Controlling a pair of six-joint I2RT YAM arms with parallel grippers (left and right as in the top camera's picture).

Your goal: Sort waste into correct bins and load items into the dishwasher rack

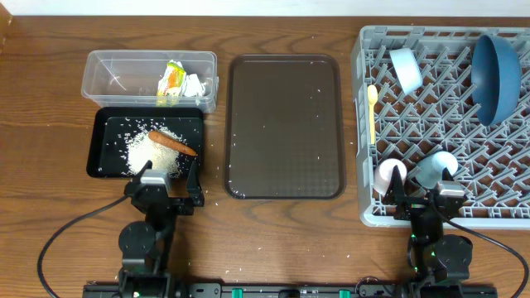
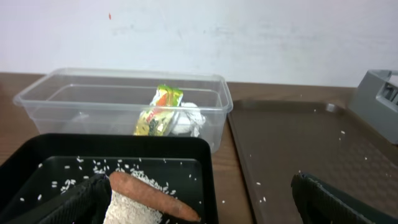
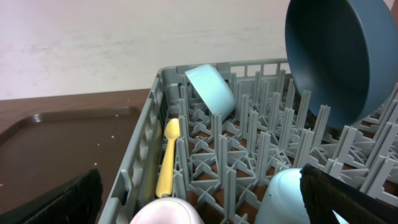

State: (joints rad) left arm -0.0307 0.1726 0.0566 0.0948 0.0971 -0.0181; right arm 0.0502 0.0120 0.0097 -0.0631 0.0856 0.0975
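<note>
Orange carrot [image 1: 172, 142] lies on rice [image 1: 145, 157] — just ahead of left end effector [image 1: 170, 175].

Lighting: bright, even, diffuse from above; I note only soft shadows on the tabletop [image 1: 50, 99]. Overhead view sharp. Wrist views softer, with the fingers [image 2: 68, 205] of my left claw [image 2: 202, 190] blurred dark at the lower edge.

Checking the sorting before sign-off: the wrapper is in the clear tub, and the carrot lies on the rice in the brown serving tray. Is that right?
Not quite. The carrot lies on the rice in the black tray, not the brown serving tray, which holds only stray grains. The wrapper is indeed in the clear tub. The overhead view shows it.
</note>
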